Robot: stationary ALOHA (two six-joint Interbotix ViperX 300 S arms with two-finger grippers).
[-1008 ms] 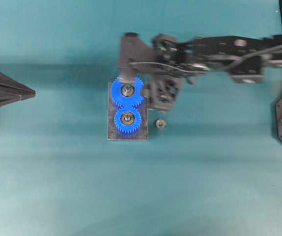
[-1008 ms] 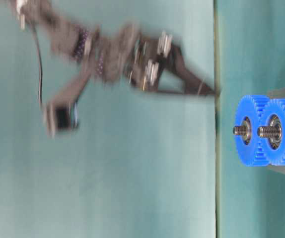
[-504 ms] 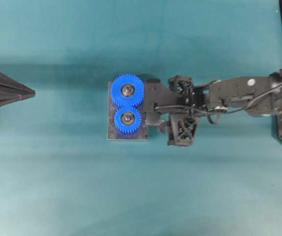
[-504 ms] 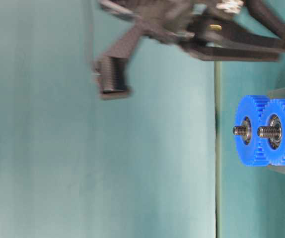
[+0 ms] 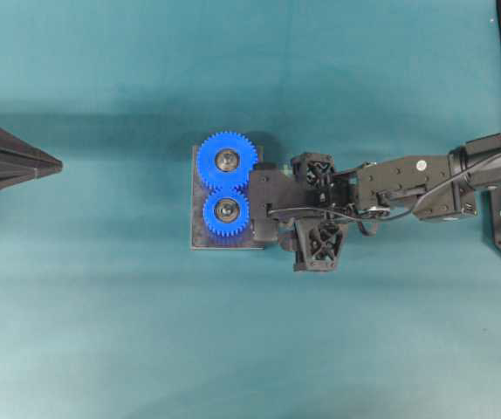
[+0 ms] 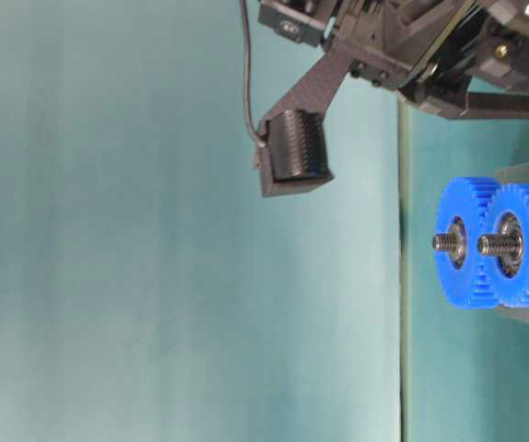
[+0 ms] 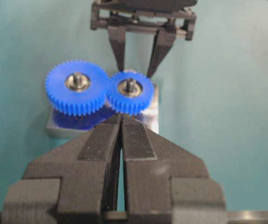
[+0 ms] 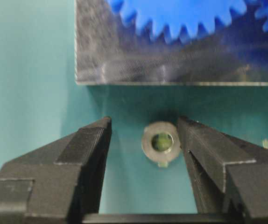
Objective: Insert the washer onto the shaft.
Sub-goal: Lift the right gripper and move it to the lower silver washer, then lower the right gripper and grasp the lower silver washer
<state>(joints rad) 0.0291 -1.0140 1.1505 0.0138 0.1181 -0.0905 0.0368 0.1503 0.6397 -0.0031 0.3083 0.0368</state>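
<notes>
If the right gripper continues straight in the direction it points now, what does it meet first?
Probably the washer, lying flat on the table between the open fingers of the right gripper. Beyond it is the metal base plate. Depth is unclear.

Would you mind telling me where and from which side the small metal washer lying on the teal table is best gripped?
Grip the small metal washer across its outer rim, coming straight down from above. It lies flat on the teal table beside the grey metal base plate, so only its thin edge offers opposing faces. The right claw already straddles it, open, one finger on each side; I would lower until the tips reach the table, then close.
</notes>
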